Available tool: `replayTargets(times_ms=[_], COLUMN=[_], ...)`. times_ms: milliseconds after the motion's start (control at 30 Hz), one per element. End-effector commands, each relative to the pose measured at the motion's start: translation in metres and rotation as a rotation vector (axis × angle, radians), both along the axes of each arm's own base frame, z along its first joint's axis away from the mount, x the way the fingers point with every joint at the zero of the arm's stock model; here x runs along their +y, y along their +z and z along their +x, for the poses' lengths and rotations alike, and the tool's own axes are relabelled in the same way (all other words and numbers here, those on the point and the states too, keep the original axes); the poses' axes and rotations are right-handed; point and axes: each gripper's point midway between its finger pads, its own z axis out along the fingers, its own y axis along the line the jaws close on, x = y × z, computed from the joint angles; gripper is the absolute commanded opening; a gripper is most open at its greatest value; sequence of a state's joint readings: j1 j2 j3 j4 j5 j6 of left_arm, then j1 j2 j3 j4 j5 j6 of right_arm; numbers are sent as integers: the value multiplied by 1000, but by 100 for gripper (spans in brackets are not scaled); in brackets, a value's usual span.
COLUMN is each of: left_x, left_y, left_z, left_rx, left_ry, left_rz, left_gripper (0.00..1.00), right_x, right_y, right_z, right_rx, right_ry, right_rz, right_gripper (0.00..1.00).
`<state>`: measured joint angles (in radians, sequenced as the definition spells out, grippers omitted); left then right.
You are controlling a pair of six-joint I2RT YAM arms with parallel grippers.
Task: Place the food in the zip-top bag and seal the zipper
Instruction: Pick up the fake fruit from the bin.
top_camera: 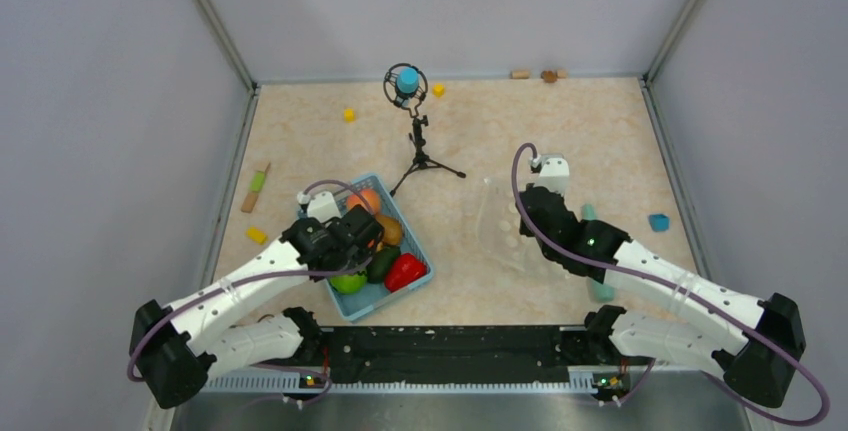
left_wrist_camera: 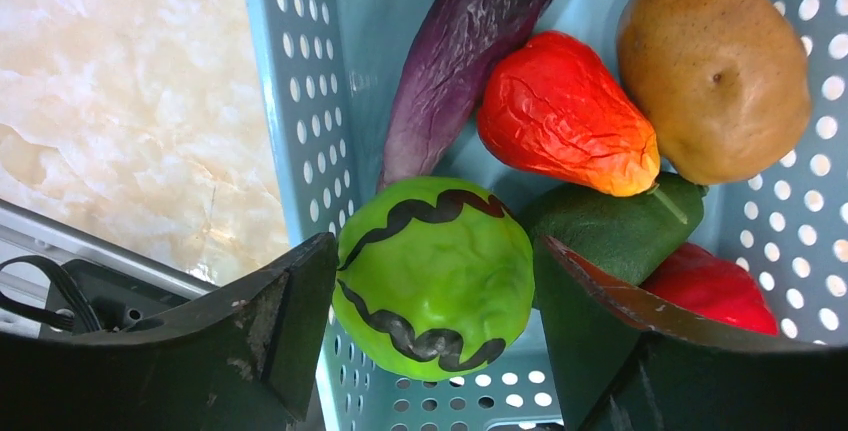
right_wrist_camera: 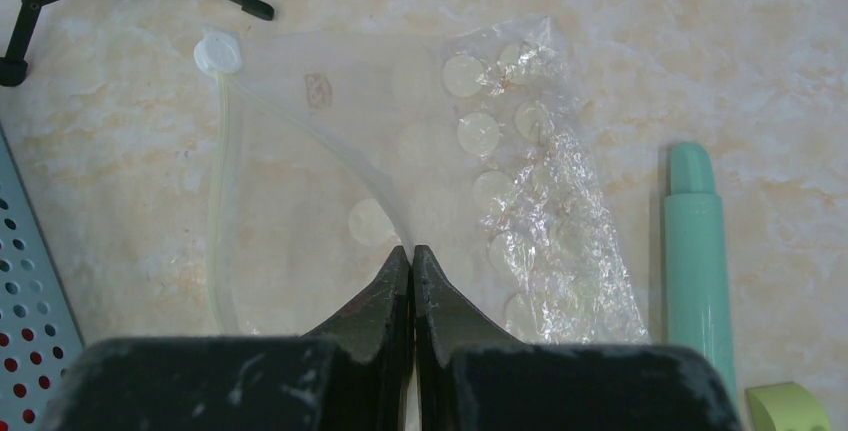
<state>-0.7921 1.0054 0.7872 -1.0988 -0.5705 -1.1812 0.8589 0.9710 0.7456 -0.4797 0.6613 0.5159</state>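
Your left claw [left_wrist_camera: 435, 244] straddled the wrinkled green fruit [left_wrist_camera: 430, 281] in the perforated basket [left_wrist_camera: 300, 101], grip unclear, eggplant [left_wrist_camera: 460, 51] crowding it; your right claw [right_wrist_camera: 412, 251] pinched the crinkly bag [right_wrist_camera: 540, 211].

Green fruit [left_wrist_camera: 432, 276] hemmed by basket wall [left_wrist_camera: 300, 101], neighbouring food [left_wrist_camera: 560, 111]; tripod [top_camera: 419, 146] stands behind gap between basket and bag [right_wrist_camera: 420, 151].

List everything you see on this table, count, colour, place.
basket: one, light blue, left
food: at least six in basket; green fruit, purple eggplant, red-orange fruit, brown potato, dark green piece, red pepper
zip-top bag: one, clear, dotted, right of centre
zipper: one, whitish, bag's mouth
microphone stand: one, black, far centre
yellow cubes: three, far and left
blue cube: one, right
stick: one, green-orange, left
cylinder: one, teal, beside bag
left gripper: black, flanking green fruit
right gripper: black, shut on bag
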Motion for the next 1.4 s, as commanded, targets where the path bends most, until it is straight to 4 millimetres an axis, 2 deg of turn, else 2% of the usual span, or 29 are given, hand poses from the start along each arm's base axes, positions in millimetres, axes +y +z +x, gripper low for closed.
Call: replayTargets(times_ms=[0, 100, 267, 633, 900, 1033, 1167, 1367], left_x=[-10, -7, -22, -28, -26, -33, -41, -35], left_y=[4, -4, -20, -32, -41, -46, -45, -37], left_z=[-2, -7, -10, -21, -33, -33, -32, -30], left_rx=[38, 73, 115, 234, 314, 329, 327, 303], left_ry=[-48, -56, -118, -209, -251, -271, -300, -287], left_rz=[-17, 2, -44, -9, 9, -8, -38, -21], left_gripper=[78, 79, 80, 87, 88, 82, 69, 45], right_x=[-2, -3, -3, -3, -4, -4, -5, -5], right_y=[5, 5, 5, 4, 4, 4, 4, 5], right_z=[5, 6, 6, 6, 6, 7, 7, 6], right_rx=[-20, -22, -22, -21, -22, -23, -23, -26], right_ry=[-24, -27, -30, -32, -34, -37, -39, -40], right_rz=[6, 5, 3, -4, -5, -5, -4, 3], right_gripper=[0, 0, 0, 0, 0, 0, 0, 0])
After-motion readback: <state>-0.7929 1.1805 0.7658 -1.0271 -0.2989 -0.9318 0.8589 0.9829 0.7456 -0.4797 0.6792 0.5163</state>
